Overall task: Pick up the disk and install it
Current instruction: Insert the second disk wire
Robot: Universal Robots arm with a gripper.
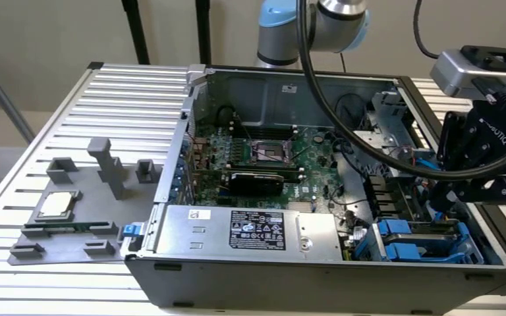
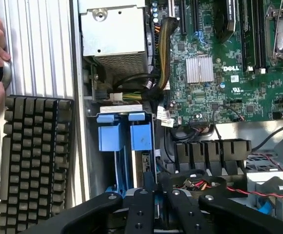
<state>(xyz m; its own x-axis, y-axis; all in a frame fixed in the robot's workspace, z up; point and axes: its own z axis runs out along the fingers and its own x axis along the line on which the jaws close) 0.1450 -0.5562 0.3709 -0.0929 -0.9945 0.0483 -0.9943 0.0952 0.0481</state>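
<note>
disk (image 2: 142,161) on edge in the case bay, under the tool (image 2: 156,195)

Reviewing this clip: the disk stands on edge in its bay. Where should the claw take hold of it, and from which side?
Probably at the disk's blue frame tabs, from straight above the open case. The disk stands on edge in a narrow bay, so its flat faces are walled in and the top edge with the tabs is exposed. The claw hangs above it.

We are looking at a robotics lab: an opened computer case (image 1: 323,197) is lying on a slatted metal table (image 1: 77,118), robot arm (image 1: 310,26) standing behind.
</note>
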